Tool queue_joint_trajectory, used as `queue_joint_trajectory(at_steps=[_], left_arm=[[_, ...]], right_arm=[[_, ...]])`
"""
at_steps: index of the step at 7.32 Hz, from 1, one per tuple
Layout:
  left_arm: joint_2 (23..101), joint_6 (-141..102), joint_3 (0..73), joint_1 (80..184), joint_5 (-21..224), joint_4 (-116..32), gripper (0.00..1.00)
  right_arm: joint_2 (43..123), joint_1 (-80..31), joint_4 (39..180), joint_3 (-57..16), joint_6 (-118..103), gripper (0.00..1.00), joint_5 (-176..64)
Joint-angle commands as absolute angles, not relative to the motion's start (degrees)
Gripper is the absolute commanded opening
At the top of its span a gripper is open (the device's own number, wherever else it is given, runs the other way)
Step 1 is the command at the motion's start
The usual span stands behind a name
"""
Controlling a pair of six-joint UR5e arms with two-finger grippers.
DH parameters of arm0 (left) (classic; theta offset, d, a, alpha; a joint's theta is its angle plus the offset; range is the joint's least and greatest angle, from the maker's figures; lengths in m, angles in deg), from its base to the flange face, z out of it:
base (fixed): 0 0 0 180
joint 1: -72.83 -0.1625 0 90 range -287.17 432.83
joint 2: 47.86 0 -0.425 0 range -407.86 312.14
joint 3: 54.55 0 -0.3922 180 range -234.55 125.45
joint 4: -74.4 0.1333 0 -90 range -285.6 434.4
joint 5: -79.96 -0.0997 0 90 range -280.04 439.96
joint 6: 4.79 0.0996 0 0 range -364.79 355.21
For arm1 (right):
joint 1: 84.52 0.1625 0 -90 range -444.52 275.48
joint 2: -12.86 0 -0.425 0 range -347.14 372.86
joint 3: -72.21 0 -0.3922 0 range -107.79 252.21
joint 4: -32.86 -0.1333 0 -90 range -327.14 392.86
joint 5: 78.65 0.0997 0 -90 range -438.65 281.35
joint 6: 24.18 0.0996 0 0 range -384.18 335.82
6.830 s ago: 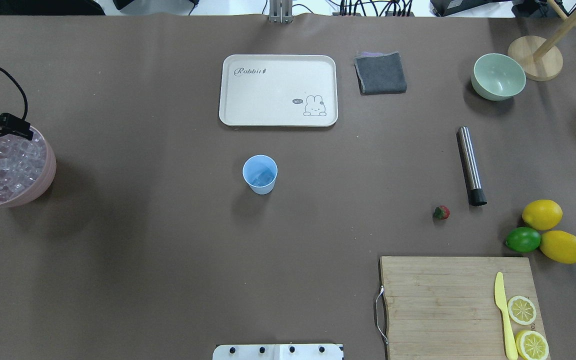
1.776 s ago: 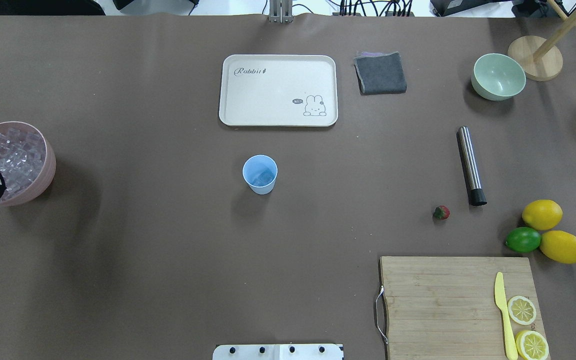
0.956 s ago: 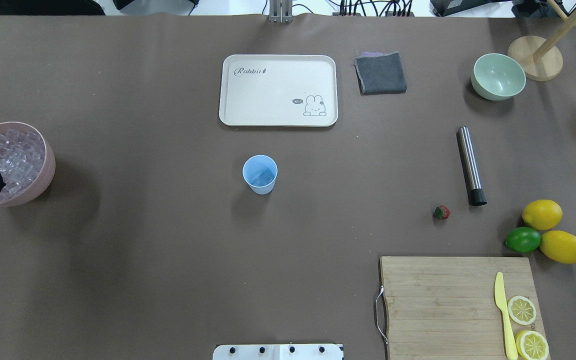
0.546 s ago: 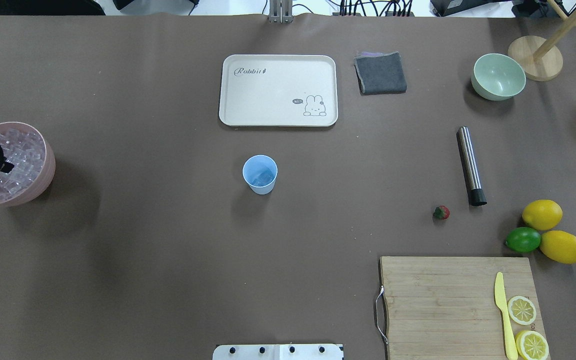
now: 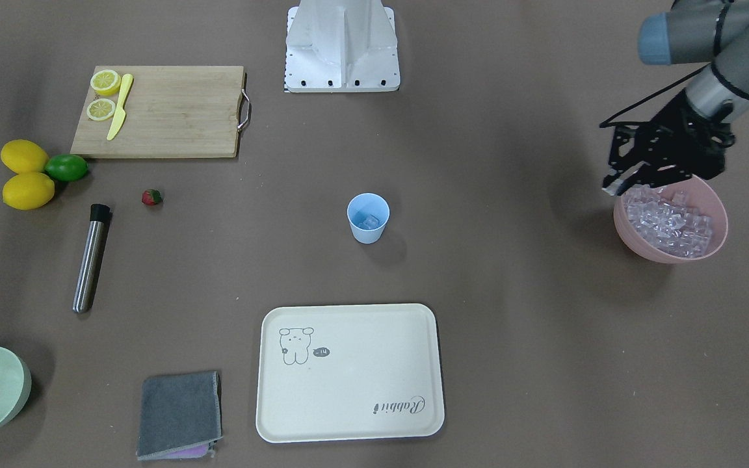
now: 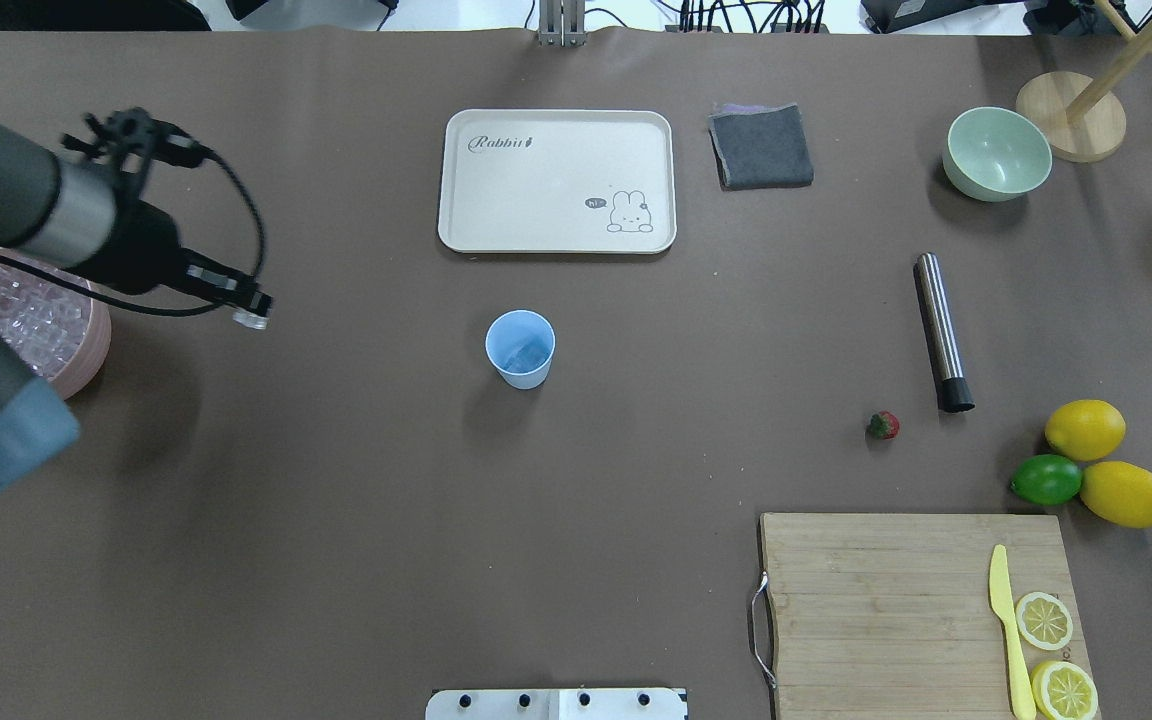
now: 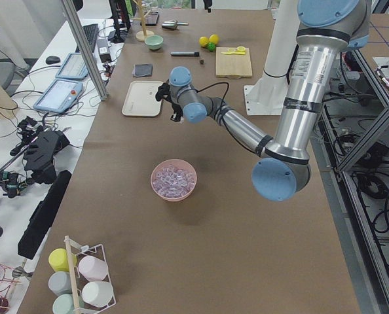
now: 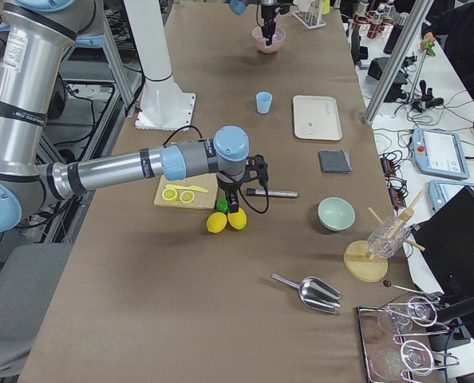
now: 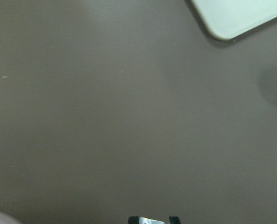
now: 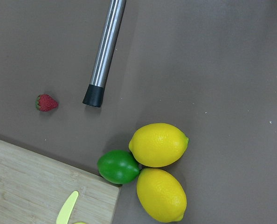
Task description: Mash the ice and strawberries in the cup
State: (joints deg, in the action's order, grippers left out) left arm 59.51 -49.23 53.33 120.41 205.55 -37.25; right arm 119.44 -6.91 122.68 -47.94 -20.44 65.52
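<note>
The light-blue cup (image 6: pixel 520 348) stands mid-table with a few ice pieces inside; it also shows in the front view (image 5: pixel 368 218). A pink bowl (image 6: pixel 96 345) at the left edge holds many clear ice cubes (image 6: pixel 28 315). My left gripper (image 6: pixel 248 314) hangs above bare table between bowl and cup, shut on one ice cube (image 6: pixel 254 322), which shows between the fingertips in the left wrist view (image 9: pixel 148 220). The strawberry (image 6: pixel 883 425) lies on the table at the right, also in the right wrist view (image 10: pixel 46 102). My right gripper (image 8: pixel 231 209) hovers over the lemons; it is open.
A steel muddler (image 6: pixel 939 330) lies beside the strawberry. Two lemons (image 6: pixel 1084 428) and a lime (image 6: pixel 1046 479) sit by a wooden board (image 6: pixel 886 600) with a yellow knife (image 6: pixel 1004 610). A cream tray (image 6: pixel 556 130), grey cloth (image 6: pixel 761 147) and green bowl (image 6: pixel 998 152) lie beyond the cup.
My left arm has swung from over the pink bowl out to the right, toward the cup, with an ice cube in its fingers. Nothing else moved.
</note>
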Motion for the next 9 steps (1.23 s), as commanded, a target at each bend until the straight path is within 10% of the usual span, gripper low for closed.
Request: queue_joint_trajectory(at_steps=[1, 9], left_arm=[[73.11, -61.27, 50.93, 109.78, 195.49, -29.00, 0.00], [83.80, -66.75, 37.57, 105.17, 187.46, -32.10, 0.00]], right_arm=[[117.90, -7.00, 122.68, -47.93, -19.96, 1.00, 65.49], [104.47, -20.42, 122.68, -43.91, -6.80, 1.00, 64.00]])
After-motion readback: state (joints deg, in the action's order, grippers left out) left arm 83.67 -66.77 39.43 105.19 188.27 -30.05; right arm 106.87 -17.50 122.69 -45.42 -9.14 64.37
